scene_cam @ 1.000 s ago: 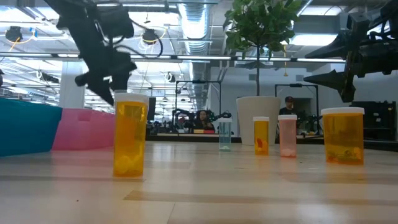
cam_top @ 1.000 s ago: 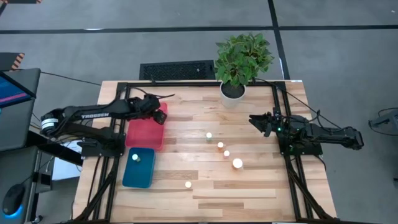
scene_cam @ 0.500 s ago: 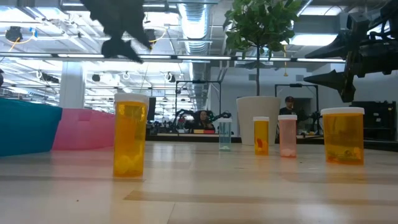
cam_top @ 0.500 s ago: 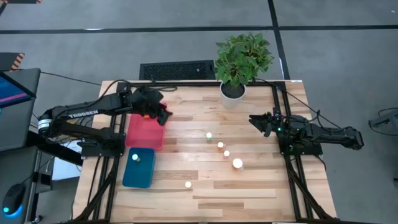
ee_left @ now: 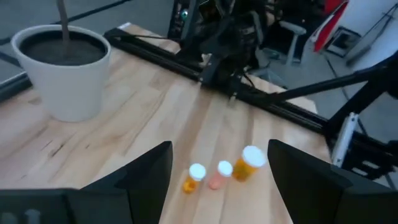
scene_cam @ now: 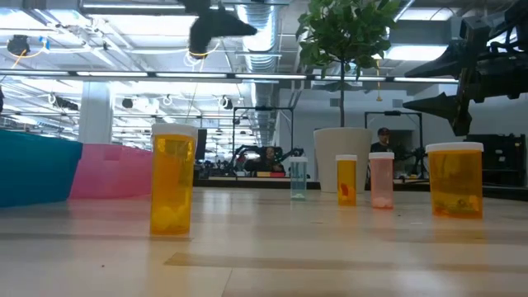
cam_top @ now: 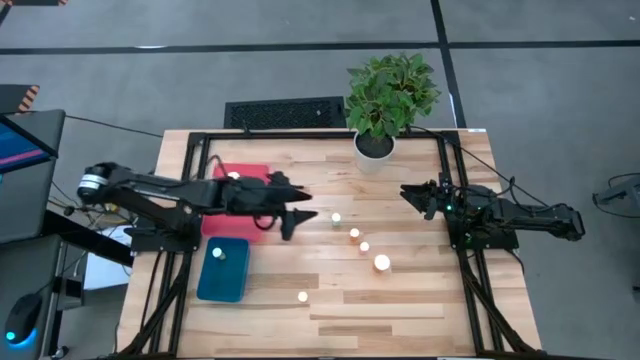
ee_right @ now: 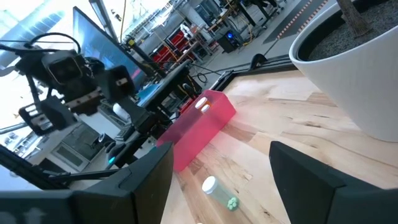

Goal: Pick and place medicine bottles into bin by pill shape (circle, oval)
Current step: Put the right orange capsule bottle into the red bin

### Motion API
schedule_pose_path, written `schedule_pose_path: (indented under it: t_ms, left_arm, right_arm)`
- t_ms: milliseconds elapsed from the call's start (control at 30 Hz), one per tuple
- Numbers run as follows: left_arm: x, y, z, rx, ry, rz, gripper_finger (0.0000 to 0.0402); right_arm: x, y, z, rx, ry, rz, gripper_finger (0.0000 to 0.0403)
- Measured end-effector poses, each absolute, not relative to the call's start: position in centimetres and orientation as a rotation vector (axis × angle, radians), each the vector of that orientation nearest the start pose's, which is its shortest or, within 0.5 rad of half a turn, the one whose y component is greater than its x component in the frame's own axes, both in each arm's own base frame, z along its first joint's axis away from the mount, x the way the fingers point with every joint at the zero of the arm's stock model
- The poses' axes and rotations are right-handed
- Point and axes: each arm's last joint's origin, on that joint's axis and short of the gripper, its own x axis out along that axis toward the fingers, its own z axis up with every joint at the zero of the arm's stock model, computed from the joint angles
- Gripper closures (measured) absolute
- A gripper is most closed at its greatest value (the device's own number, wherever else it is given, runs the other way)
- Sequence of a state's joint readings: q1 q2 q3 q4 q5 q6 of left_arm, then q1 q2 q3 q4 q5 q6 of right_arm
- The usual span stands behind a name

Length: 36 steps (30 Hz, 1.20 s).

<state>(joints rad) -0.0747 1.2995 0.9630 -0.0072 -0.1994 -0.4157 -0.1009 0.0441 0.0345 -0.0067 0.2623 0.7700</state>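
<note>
Several white-capped medicine bottles stand upright in a slanting row mid-table [cam_top: 354, 233], the largest at its near end [cam_top: 382, 263]. One stands alone nearer the front [cam_top: 302, 296]; in the low view it is the tall orange one [scene_cam: 173, 177]. My left gripper [cam_top: 300, 218] hangs open and empty above the table, just left of the row's far bottle [cam_top: 336, 218]; three of the row's bottles [ee_left: 219, 174] show ahead between its fingers. My right gripper [cam_top: 408, 194] waits open at the right side. One bottle [cam_top: 218, 252] sits in the blue bin [cam_top: 235, 285], and white caps [ee_right: 202, 104] show in the pink bin [cam_top: 250, 225].
A potted plant in a white pot [cam_top: 376, 147] stands at the table's far edge, behind the row. The two bins lie at the left, pink behind blue. Bare wood spreads over the near right part of the table. Black frame rails run along both sides.
My left gripper has swung from above the pink bin toward the table's right, out over the middle of the table. It has risen and tipped up from pointing down to nearly level. Its fingers have stayed apart. The bottles have not moved.
</note>
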Motion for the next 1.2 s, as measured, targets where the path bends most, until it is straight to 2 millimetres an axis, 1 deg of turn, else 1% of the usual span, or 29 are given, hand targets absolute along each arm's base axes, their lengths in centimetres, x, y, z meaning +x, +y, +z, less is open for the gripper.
schedule_pose_path:
  t_ms: [100,233,333,400,533,633,700,833,933,1000,1200]
  left_arm:
    - [31.3,-1.6,29.1,-0.333,0.358,0.202,0.0145]
    - [34.8,-1.9,28.2,-0.212,0.405,0.202,0.0145]
    - [37.5,-2.0,27.3,-0.108,0.440,0.219,0.0145]
    - [39.2,-2.0,26.5,-0.068,0.451,0.234,0.0145]
    - [41.6,-2.0,24.5,-0.024,0.489,0.241,0.0145]
    - [42.5,-2.1,22.4,-0.045,0.510,0.248,0.0145]
    - [42.9,-2.2,21.5,-0.062,0.521,0.254,0.0145]
    - [43.4,-2.5,20.5,-0.079,0.514,0.232,0.0145]
    - [43.5,-3.3,20.3,-0.028,0.505,0.238,0.0146]
    - [43.4,-3.8,19.8,0.008,0.531,0.250,0.0146]
    - [44.0,-4.6,17.8,0.030,0.552,0.239,0.0146]
  right_arm:
    - [9.6,-1.7,17.1,0.763,-0.127,-0.350,0.0127]
    - [9.6,-1.7,17.1,0.775,-0.128,-0.350,0.0127]
    - [9.6,-1.7,17.1,0.775,-0.128,-0.350,0.0127]
    - [9.6,-1.7,17.1,0.776,-0.127,-0.350,0.0127]
    - [9.6,-1.7,17.1,0.776,-0.127,-0.349,0.0127]
    - [9.6,-1.7,17.1,0.776,-0.126,-0.349,0.0127]
    - [9.6,-1.7,17.1,0.776,-0.126,-0.350,0.0127]
    - [9.6,-1.7,17.1,0.776,-0.126,-0.350,0.0127]
    - [9.6,-1.7,17.1,0.776,-0.126,-0.350,0.0127]
    - [9.6,-1.7,17.1,0.776,-0.126,-0.350,0.0127]
    - [9.6,-1.7,17.1,0.776,-0.123,-0.351,0.0127]
